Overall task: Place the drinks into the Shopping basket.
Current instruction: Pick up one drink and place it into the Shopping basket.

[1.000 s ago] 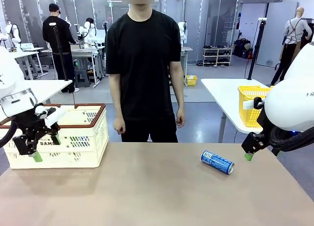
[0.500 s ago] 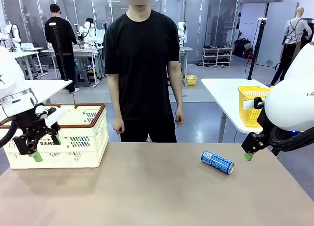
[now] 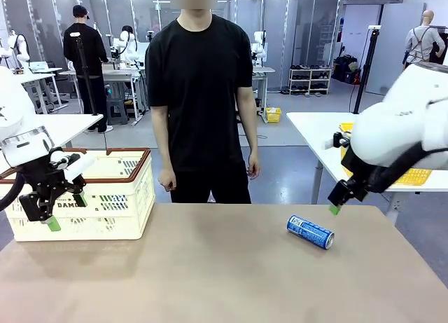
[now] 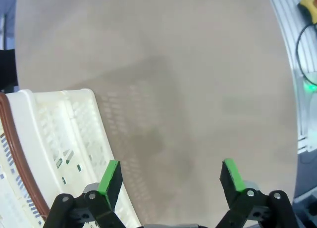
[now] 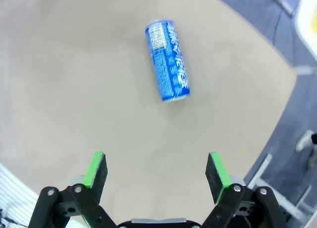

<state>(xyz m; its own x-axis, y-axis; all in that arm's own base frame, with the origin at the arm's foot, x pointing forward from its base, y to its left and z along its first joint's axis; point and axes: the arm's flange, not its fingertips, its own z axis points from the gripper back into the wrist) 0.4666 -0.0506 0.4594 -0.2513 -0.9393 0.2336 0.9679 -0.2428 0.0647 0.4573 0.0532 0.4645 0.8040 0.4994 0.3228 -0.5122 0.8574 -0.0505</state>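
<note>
- The left gripper point(image 3: 66, 211) hangs far left of the blue drink can point(image 3: 309, 232), in front of the Shopping basket point(image 3: 133, 211). Its green-padded fingers are spread with nothing between them, and it has not moved over the last second.
- The Shopping basket sits well left of the can at the table's far left corner. Its inside cannot be made out from here.
- The person point(image 3: 199, 92) stands beyond the table, behind and left of the can, hands hanging loose at the sides.
- The can lies on its side on the table point(image 3: 210, 288), where it lay before, touched by nothing.
- The right gripper point(image 3: 336, 205) has swung inward, and is now just above and right of the can. Its fingers are spread wide and empty. I judge this the start of a reach for the can, with pickup and carry still to come.
</note>
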